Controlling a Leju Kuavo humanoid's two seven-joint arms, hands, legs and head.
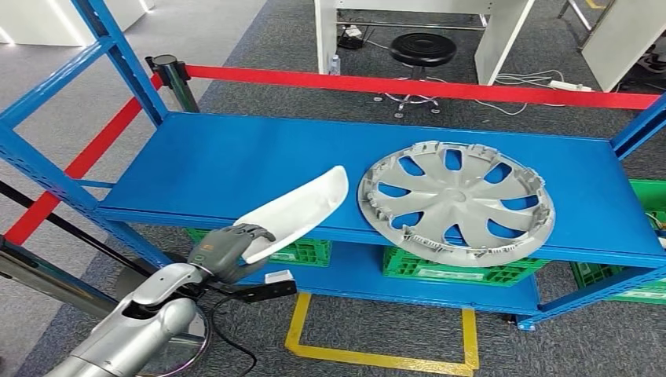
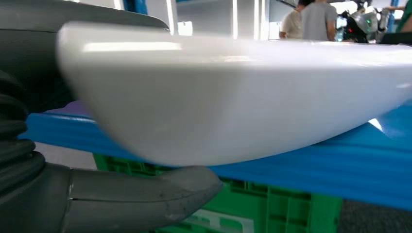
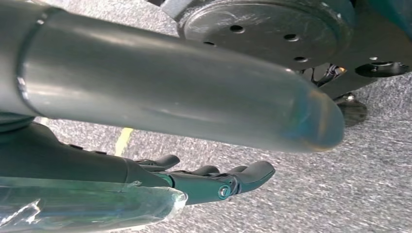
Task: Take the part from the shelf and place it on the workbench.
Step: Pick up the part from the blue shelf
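Head view: left hand (image 1: 230,251) grips the near end of the white curved part (image 1: 302,210), whose far end reaches over the blue shelf (image 1: 220,165) front edge, just beside the silver hubcap (image 1: 455,200). Left wrist view: thumb (image 2: 145,201) under the part (image 2: 233,97), grasp looks firm; it should lift clear, then draw back away from the hubcap. Right wrist view: right hand (image 3: 214,182) hangs over the floor, fingers extended, holding nothing.
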